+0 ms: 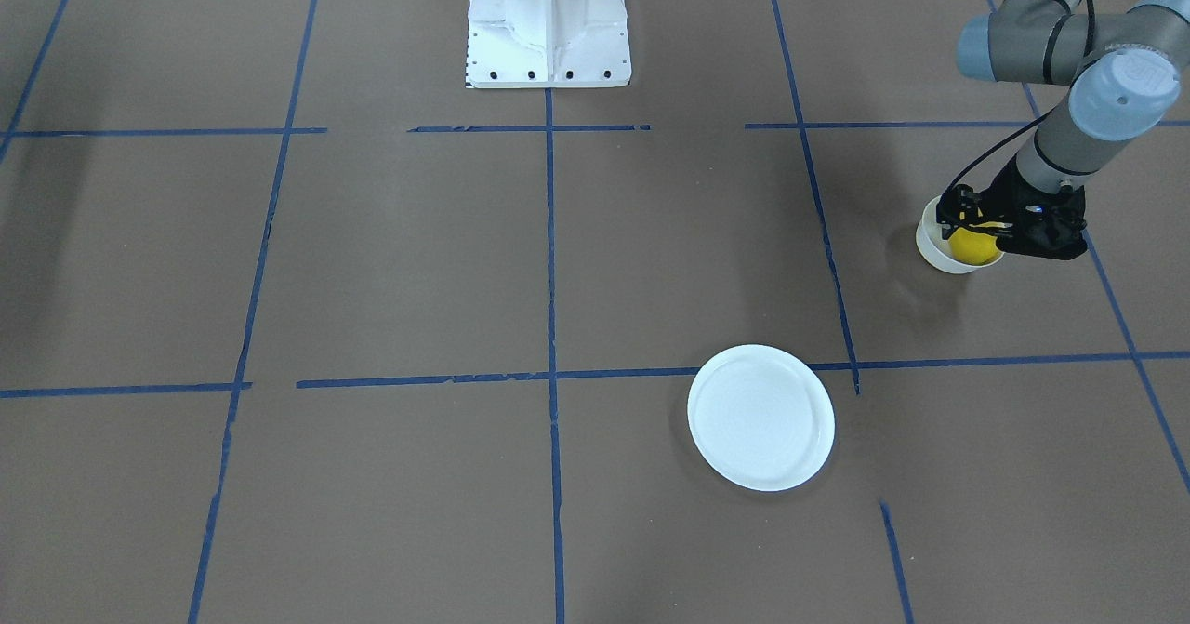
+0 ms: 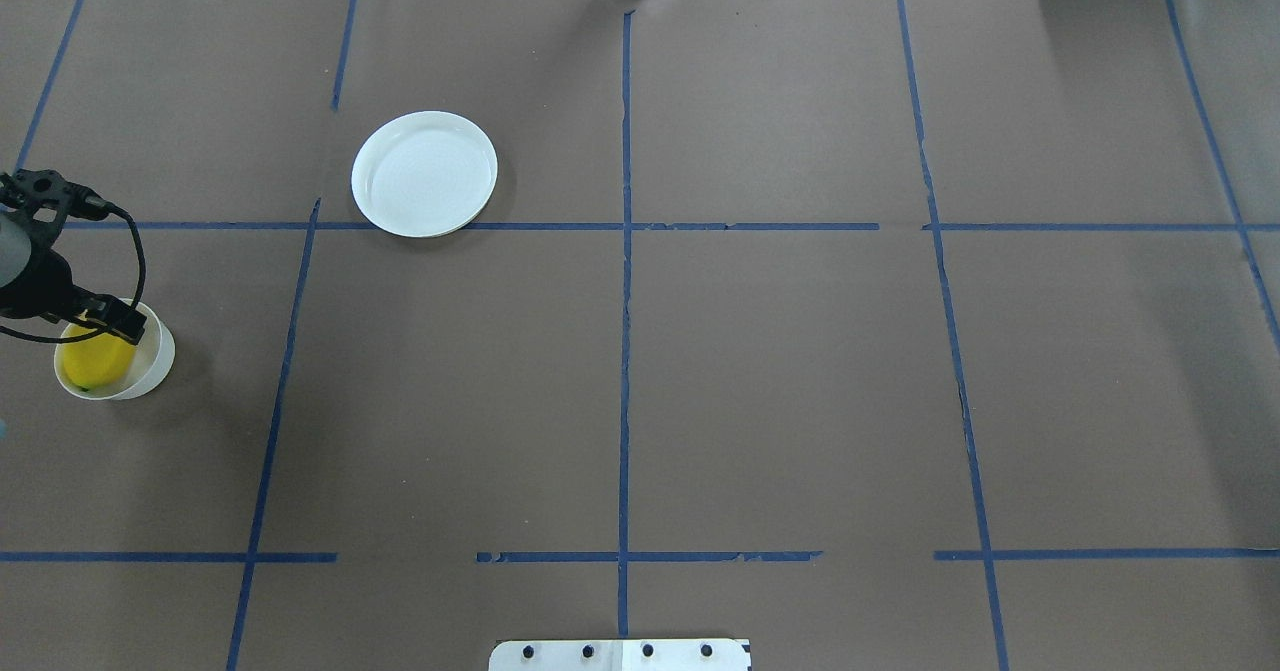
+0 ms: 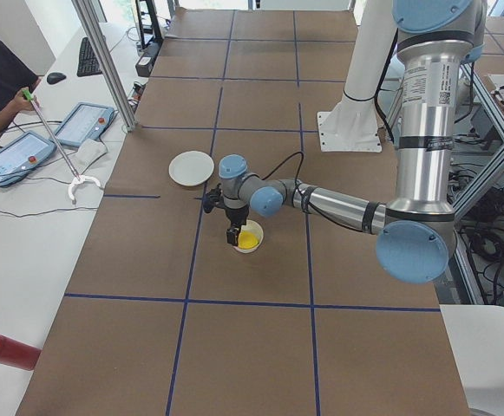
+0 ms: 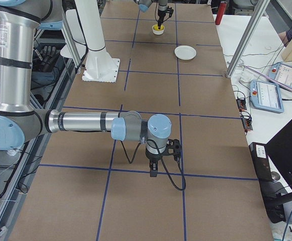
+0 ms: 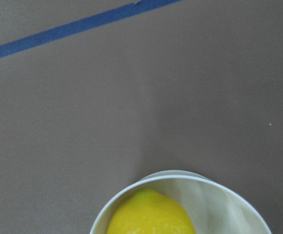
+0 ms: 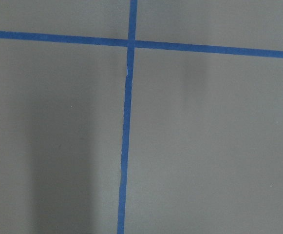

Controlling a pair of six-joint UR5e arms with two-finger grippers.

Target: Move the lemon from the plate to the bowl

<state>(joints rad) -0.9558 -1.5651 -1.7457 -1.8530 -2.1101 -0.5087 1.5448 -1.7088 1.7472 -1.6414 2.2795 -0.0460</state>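
The yellow lemon (image 1: 973, 246) is inside the small off-white bowl (image 1: 931, 244) at the table's left end, seen too in the overhead view (image 2: 95, 361) and the left wrist view (image 5: 151, 217). My left gripper (image 1: 984, 230) is lowered into the bowl with its black fingers on either side of the lemon and is open. The white plate (image 1: 760, 417) lies bare, apart from the bowl, toward the table's far side (image 2: 424, 173). My right gripper (image 4: 153, 173) shows only in the exterior right view, pointing down at the table; I cannot tell whether it is open or shut.
The brown table (image 2: 760, 381) carries a grid of blue tape lines. The white robot base (image 1: 548, 24) stands at the robot's edge. An operator sits at a side desk with tablets (image 3: 26, 143) beyond the table's far edge.
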